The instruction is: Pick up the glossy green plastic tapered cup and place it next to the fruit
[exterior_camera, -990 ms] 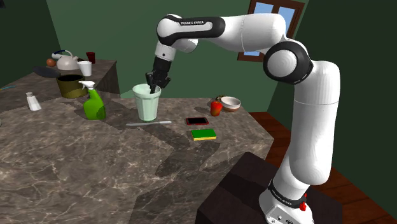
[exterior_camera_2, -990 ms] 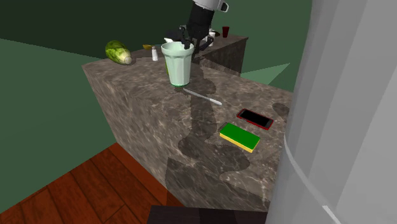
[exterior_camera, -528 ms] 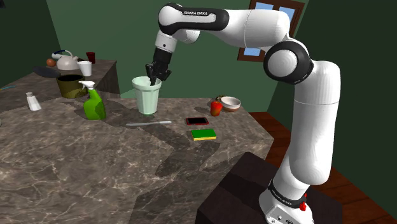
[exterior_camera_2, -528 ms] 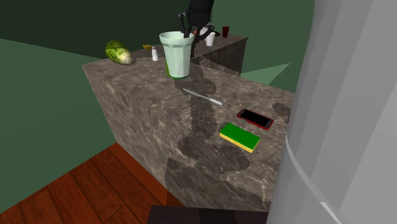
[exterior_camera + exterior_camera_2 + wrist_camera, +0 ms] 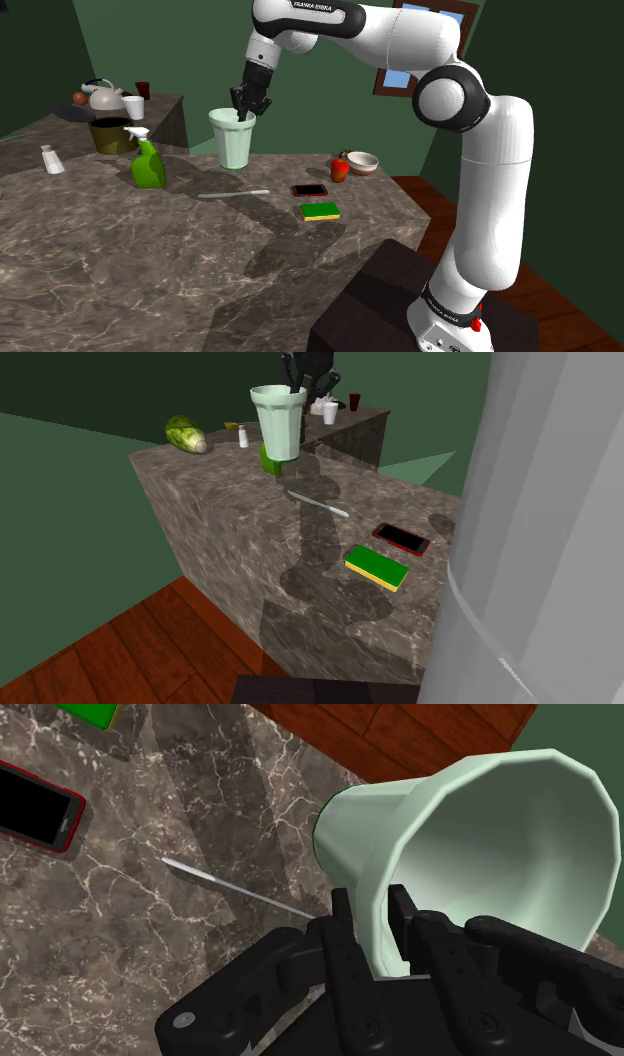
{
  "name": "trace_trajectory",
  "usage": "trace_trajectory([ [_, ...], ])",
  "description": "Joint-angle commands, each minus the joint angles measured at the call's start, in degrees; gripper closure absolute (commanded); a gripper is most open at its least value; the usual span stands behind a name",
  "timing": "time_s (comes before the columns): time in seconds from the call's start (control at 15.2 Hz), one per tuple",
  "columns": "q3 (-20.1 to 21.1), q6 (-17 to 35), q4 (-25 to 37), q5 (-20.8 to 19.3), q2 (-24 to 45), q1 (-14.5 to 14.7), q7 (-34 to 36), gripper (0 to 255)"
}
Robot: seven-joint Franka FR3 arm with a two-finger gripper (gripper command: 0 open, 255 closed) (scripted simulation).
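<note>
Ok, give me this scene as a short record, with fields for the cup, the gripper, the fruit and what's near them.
cup: pale green glossy tapered cup, upright, held above the dark marble counter
gripper: gripper shut on the cup's rim, one finger inside, one outside
fruit: red fruit beside a white bowl, toward the shoulder view's right of the cup
nearby: red-cased phone, green-and-yellow sponge
progress: cup not yet placed by the fruit

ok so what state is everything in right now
cup, upright, gripped by its rim, off the counter
gripper, shut on the cup's rim
spray bottle, upright on the counter
phone, flat, screen up and dark
sponge, flat, green side up
bowl, upright beside the fruit
</note>
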Motion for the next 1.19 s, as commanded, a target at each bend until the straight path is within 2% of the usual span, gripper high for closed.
trace_trajectory([
  [0.0,-0.5,0.1,-2.9,0.2,-2.4,-1.0,-1.6,255],
  [0.53,-4.1,0.5,-17.5,0.6,-13.7,-5.9,-10.7,255],
  [1.12,-9.5,-1.9,-26.5,-0.8,-21.9,-11.3,-21.1,255],
])
